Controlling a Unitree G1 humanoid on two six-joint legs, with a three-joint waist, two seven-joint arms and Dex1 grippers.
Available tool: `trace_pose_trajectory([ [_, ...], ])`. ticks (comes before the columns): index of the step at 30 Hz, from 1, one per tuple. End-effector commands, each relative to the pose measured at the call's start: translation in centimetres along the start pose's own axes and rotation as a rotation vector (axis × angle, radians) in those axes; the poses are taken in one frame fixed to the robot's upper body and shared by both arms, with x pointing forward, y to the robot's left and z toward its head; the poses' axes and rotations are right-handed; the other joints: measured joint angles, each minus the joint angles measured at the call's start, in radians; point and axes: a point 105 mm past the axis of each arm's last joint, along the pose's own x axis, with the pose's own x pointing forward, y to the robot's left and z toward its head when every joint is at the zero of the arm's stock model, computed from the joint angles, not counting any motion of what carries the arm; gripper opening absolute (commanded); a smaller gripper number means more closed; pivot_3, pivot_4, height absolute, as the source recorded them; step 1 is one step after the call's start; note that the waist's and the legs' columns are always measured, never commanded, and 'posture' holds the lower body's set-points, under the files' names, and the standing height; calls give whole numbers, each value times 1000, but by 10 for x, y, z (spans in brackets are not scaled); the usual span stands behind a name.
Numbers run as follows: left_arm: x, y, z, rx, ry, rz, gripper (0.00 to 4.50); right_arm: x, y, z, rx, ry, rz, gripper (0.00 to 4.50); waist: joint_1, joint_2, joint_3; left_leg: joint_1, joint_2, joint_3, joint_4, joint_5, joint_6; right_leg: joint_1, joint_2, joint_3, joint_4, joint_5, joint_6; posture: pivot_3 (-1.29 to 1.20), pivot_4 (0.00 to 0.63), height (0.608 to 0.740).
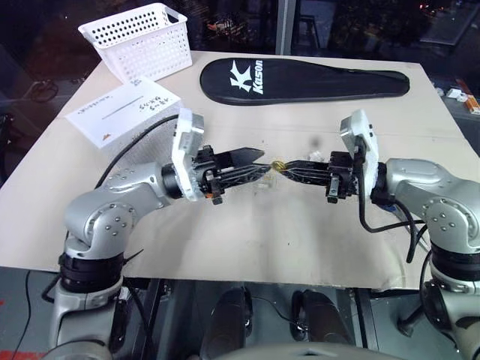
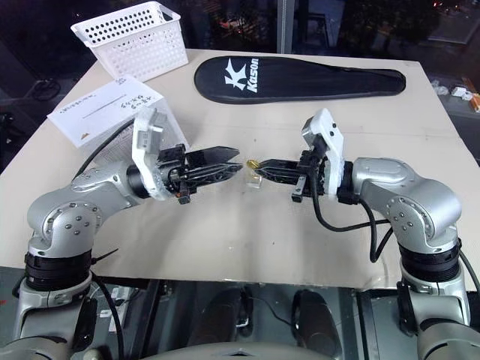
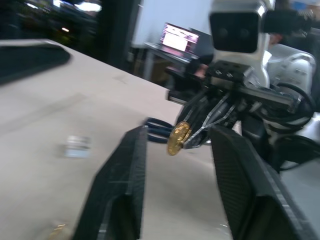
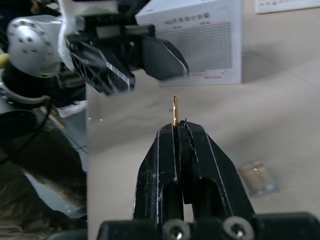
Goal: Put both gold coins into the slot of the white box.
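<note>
A gold coin (image 4: 175,111) is pinched on edge at the tip of the right end effector (image 2: 262,165), whose fingers are pressed together on its lower rim, so that most of the disc stands clear. It is held above the middle of the desk (image 1: 300,240), level with the left end effector (image 1: 259,163), whose fingers (image 3: 125,185) are spread with the coin just ahead of the gap between them. Both arms are bent inward, forearms raised, end effectors pointing level at each other, tips nearly meeting. The coin is judged to be light, stiff, thin and slippery; a hold across the two flat faces, on the free upper half, would suit a transfer, since an off-centre pinch could flick it away. A second gold coin (image 3: 59,231) appears to lie on the desk below the left fingers. The white box (image 1: 124,111) stands at about ten o'clock from the coin, well apart, its slot (image 1: 124,107) facing up.
</note>
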Motion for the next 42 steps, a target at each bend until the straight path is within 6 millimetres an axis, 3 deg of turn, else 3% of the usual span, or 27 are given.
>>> trace_pose_trajectory([
  [1, 4, -7, 8, 29, -6, -56, 1956, -2, 10, 16, -64, -35, 41, 0, 0, 0, 0, 0, 0, 0, 0, 0, 0, 0, 0, 0, 0, 0, 0, 0, 150, 740],
  [8, 7, -11, 7, 23, 3, -84, 1956, -2, 16, 22, -78, -45, 73, 0, 0, 0, 0, 0, 0, 0, 0, 0, 0, 0, 0, 0, 0, 0, 0, 0, 150, 740],
  [12, 7, -12, 6, 31, 0, -83, 758, -3, 18, 22, -81, -45, 82, 0, 0, 0, 0, 0, 0, 0, 0, 0, 0, 0, 0, 0, 0, 0, 0, 0, 150, 740],
  [24, 4, -17, 3, 12, 13, -117, 758, -1, 22, 24, -71, -50, 108, 0, 1, 0, 0, 0, 0, 0, 0, 0, 0, 0, 0, 0, 0, 0, 0, 0, 150, 740],
  [25, 4, -17, 3, 8, 12, -120, 217, 0, 23, 24, -71, -50, 111, 0, 1, 0, 0, 0, 0, 0, 0, 0, 0, 0, 0, 0, 0, 0, 0, 0, 150, 740],
  [26, 4, -17, 3, 5, 11, -123, 56, 0, 23, 24, -70, -51, 115, 0, 1, 0, 0, 0, 0, 0, 0, 0, 0, 0, 0, 0, 0, 0, 0, 0, 150, 740],
  [35, 0, -16, 6, 6, -15, -106, 56, 1, 29, 26, -68, -64, 145, 0, 1, 0, 0, 0, 0, 0, 0, 0, 0, 0, 0, 0, 0, 0, 0, 0, 150, 740],
  [38, -6, -9, 11, -2, -37, -60, 0, 0, 27, 26, -70, -78, 138, 871, 1, 0, 0, 0, 0, 0, 0, 0, 0, 0, 0, 0, 0, 0, 0, 0, 150, 740],
  [42, -20, 4, 23, -36, -103, 42, 0, -5, 18, 26, -102, -85, 65, 2800, 1, 0, 0, 0, 0, -1, 0, 0, 0, 0, 0, 0, 0, 0, 0, 0, 150, 740],
])
